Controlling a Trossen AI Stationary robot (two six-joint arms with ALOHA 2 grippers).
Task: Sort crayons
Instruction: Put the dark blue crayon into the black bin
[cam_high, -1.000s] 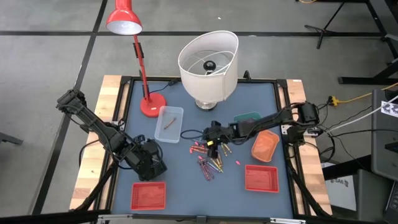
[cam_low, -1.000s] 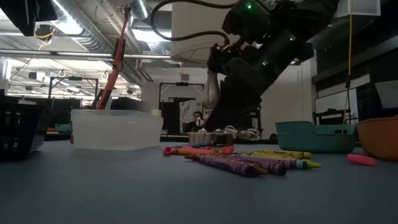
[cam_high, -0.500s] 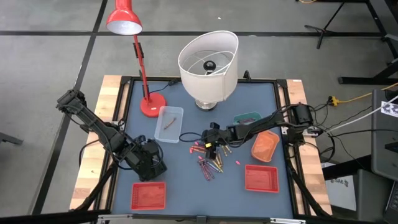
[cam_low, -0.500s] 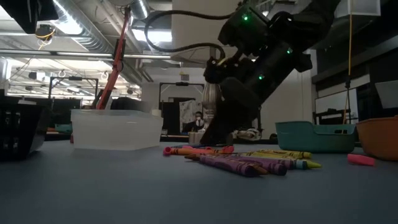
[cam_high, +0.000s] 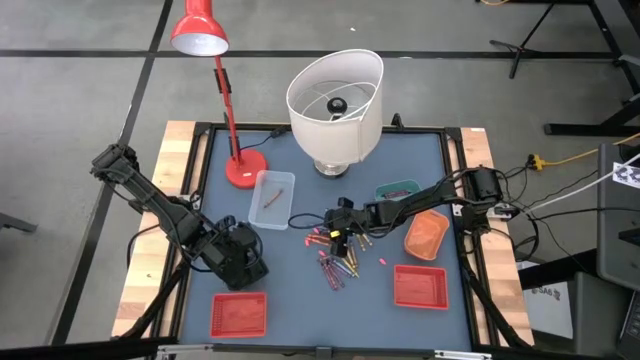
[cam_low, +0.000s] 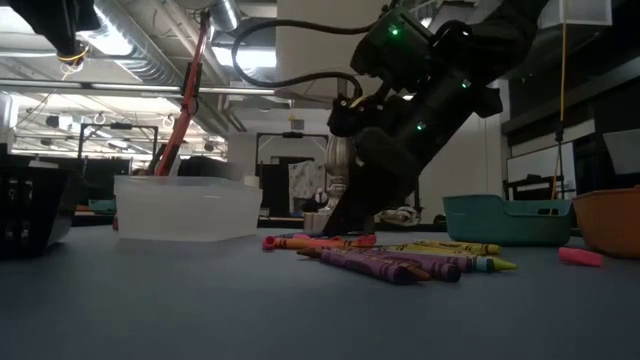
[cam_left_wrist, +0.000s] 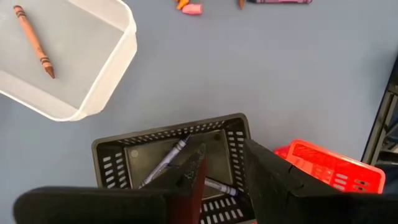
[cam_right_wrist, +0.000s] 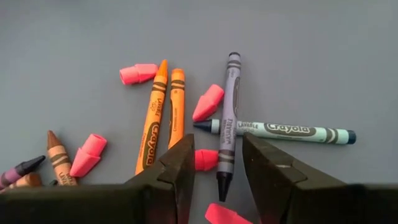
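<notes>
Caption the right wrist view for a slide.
Right claw open above a purple crayon crossing a dark green one.

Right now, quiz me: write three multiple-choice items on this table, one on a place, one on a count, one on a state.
1. Where does the brown crayon lie?
A. in a red basket
B. under the lampshade
C. in the clear tray

2. How many orange crayons show in the right wrist view?
A. one
B. two
C. four

3. How is the right pincer?
A. open above the loose crayons
B. shut on a yellow crayon
C. resting in a basket

Answers: 1 C, it lies alone on the tray's floor. 2 B, two lie side by side. 3 A, its fingers stand apart over a purple crayon.
</notes>
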